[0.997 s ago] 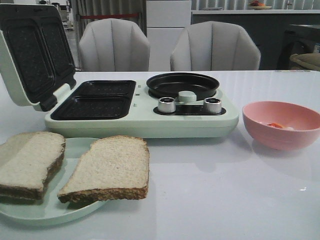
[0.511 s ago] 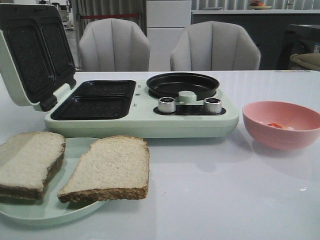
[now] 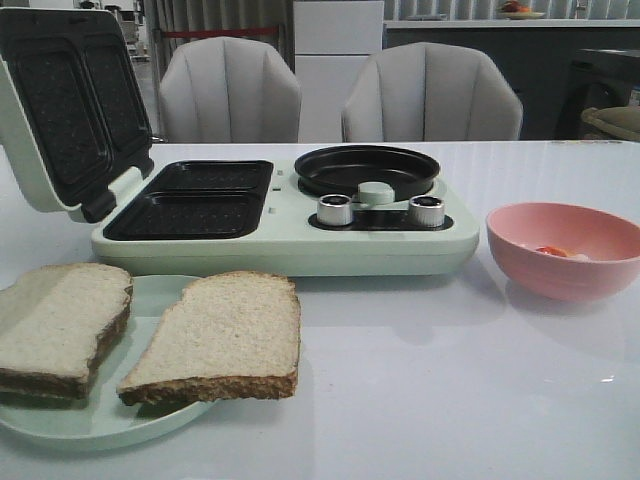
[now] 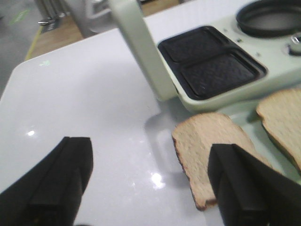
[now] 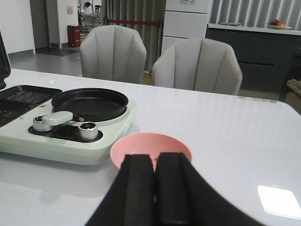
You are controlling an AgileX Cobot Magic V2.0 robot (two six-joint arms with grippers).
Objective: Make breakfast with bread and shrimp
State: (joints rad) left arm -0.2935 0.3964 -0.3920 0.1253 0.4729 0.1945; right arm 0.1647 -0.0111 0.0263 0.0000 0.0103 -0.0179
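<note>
**Two slices plated, one shrimp in the bowl**

Two square slices of pale beige bread with dark brown crust [image 3: 140, 335] lie side by side on one pale green round plate [image 3: 150, 420] at the table's left front. Behind them stands one mint-green breakfast maker [image 3: 285, 225], lid raised, with two black grill wells and one round black pan [image 3: 366, 170]. To the right, one pink bowl [image 3: 563, 250] holds one small orange-pink and whitish shrimp [image 3: 553, 251].

The left gripper [image 4: 150, 181] hovers with its black fingers spread wide, one slice's corner just beside one finger. The right gripper [image 5: 155, 188] has its fingers pressed together, holding nothing, with the bowl directly beyond its tips.
</note>
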